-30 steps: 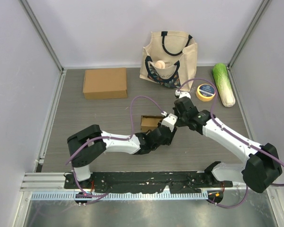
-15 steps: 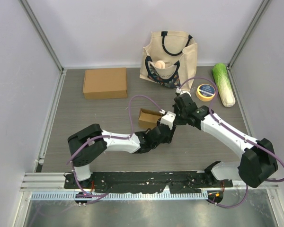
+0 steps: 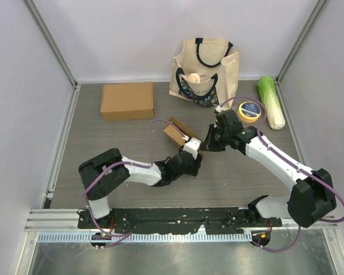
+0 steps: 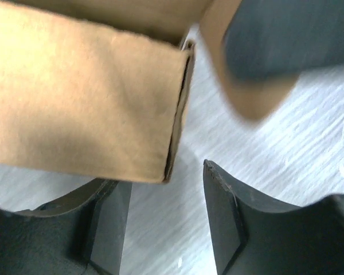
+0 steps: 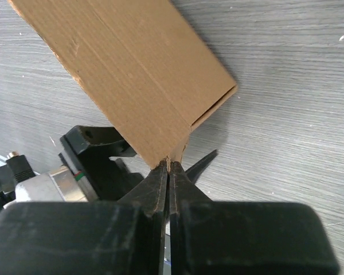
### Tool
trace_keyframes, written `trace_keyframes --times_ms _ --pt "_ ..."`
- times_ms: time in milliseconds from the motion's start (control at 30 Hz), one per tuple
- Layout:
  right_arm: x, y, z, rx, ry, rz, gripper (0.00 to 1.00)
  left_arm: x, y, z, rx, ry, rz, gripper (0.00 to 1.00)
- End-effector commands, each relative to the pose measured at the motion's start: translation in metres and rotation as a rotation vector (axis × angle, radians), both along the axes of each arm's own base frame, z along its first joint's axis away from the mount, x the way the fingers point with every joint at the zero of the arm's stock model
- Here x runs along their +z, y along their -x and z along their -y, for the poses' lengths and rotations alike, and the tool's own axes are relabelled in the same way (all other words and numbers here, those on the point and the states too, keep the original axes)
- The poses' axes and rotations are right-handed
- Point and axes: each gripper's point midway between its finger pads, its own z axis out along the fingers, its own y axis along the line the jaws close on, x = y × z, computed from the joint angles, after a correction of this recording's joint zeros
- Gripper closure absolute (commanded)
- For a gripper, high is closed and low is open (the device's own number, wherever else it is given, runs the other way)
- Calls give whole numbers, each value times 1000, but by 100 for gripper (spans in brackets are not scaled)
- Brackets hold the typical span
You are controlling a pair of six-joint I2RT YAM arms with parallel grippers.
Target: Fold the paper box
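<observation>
Paper box [image 3: 175,133] is mid-surface [image 3: 120,143], between my two claws. It looks formed into a sleeve, but one end is open and a flap is loose, so I judge it about half done. Right claw [image 5: 169,169] pinches its corner edge; left claw [image 4: 163,195] is parted, holding nothing, just beside it.

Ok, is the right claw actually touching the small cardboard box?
Touching. The right wrist view shows the right claw pinched shut on the near corner of the small cardboard box.
</observation>
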Motion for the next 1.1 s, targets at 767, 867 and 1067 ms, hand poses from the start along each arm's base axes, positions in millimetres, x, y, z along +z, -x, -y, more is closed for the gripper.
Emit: trace_keyframes --times_ms 767,867,1067 --pt "9 -18 -17 35 -64 -15 99 109 24 -89 -87 377 -147 43" --pt "9 -17 -19 31 -77 -29 99 96 25 -63 -105 367 -153 50" --pt "6 -16 -15 -7 -63 -62 99 69 10 -40 -100 324 -194 53"
